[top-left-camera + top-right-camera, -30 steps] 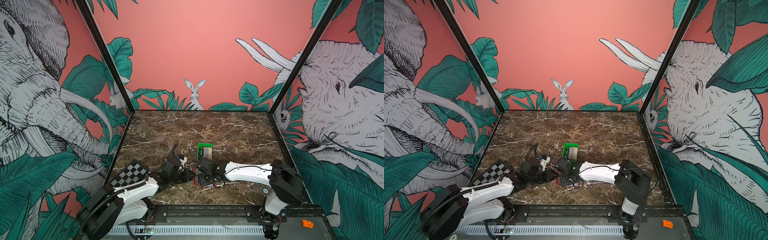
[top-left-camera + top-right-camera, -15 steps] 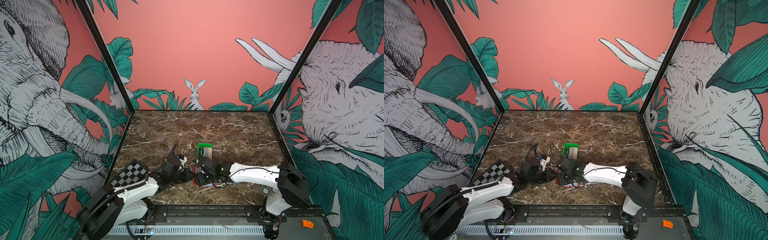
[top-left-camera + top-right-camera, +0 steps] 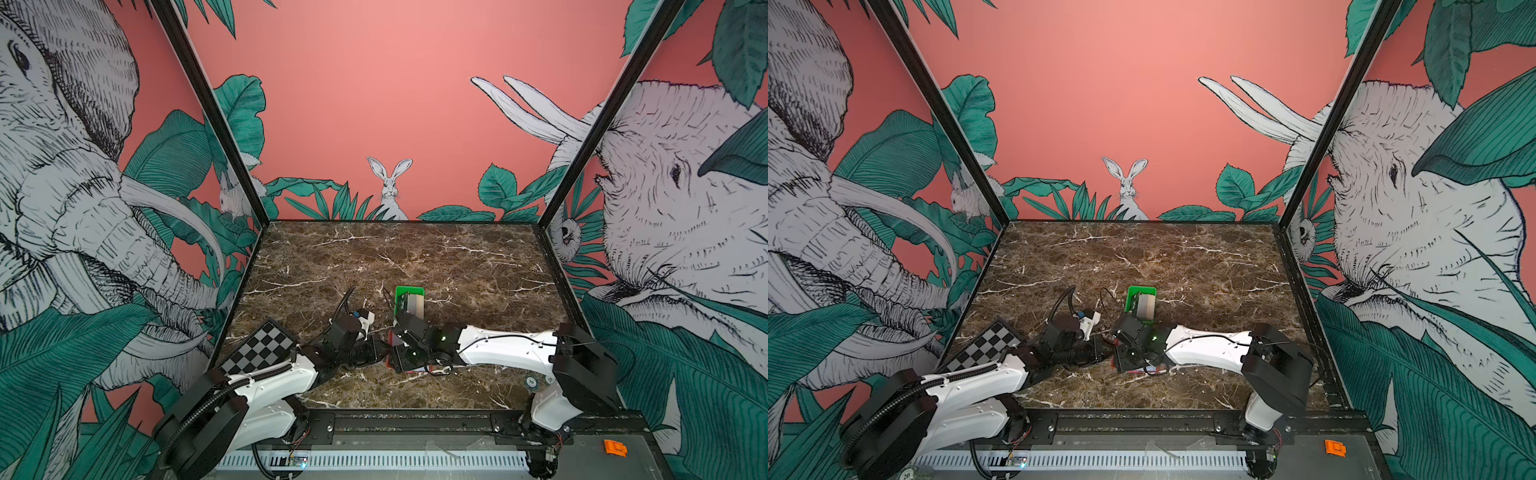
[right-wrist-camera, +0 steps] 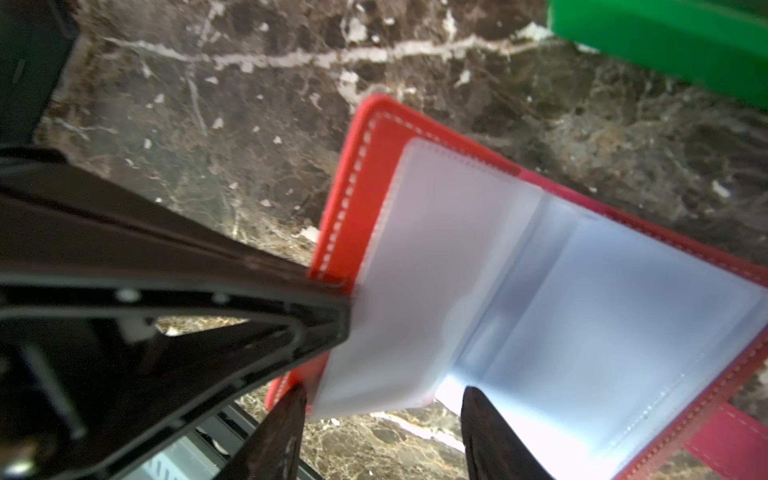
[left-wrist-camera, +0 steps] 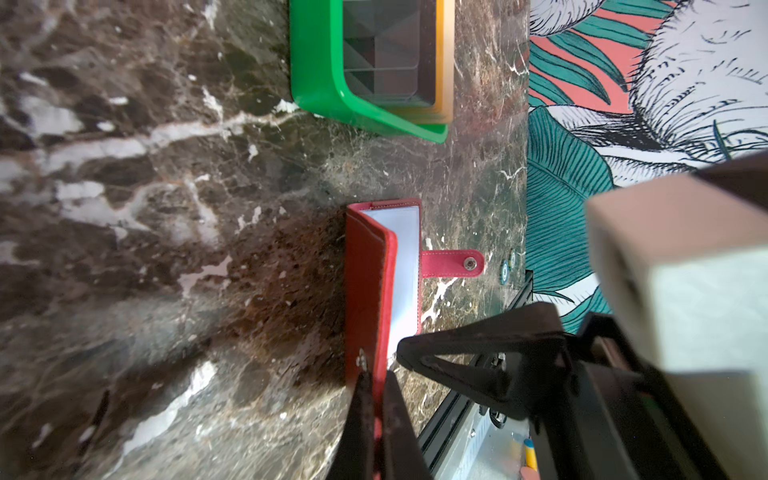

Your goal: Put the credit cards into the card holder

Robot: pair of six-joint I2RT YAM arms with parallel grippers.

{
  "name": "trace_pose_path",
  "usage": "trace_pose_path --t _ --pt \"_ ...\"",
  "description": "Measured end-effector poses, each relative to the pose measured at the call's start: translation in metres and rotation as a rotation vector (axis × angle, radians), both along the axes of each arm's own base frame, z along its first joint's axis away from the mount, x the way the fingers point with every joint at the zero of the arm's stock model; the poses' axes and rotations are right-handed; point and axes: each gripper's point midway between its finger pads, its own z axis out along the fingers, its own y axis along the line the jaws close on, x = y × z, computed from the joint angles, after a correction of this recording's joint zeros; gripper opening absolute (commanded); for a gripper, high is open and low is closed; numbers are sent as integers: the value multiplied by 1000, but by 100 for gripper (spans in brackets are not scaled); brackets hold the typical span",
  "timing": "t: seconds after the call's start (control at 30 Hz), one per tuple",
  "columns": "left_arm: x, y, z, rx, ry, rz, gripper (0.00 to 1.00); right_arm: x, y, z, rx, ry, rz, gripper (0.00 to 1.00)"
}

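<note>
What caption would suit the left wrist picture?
Left gripper pinches the red card holder's cover; cards sit in the green tray.

**Green tray and checkerboard sitting on a marbled surface**

A green plastic tray (image 3: 409,287) is sitting on the dark brown, white-veined surface (image 3: 415,253), near its middle and a little towards the front. A black-and-white checkerboard (image 3: 259,349) is showing at the front left corner of the surface. On the salmon-pink back wall (image 3: 374,104), a white rabbit (image 3: 390,187) is peering out of green leaves (image 3: 328,199). A large elephant (image 3: 62,199) is filling the left wall and a second elephant (image 3: 673,216) the right wall. A small orange piece (image 3: 615,448) is resting on the grey ledge (image 3: 582,461) in front, right of a white slotted strip (image 3: 374,460).
</note>
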Motion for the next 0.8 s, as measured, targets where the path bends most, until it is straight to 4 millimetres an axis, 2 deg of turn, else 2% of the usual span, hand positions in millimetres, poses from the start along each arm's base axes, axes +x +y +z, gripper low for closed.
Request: trace_pose_path --t 0.27,0.8 --pt "-1 -1 0 -12 7 1 0 2 -14 -8 -69 -3 -45 58" --pt "-4 4 -3 10 11 3 0 19 -92 -19 -412 -108 -186 56"
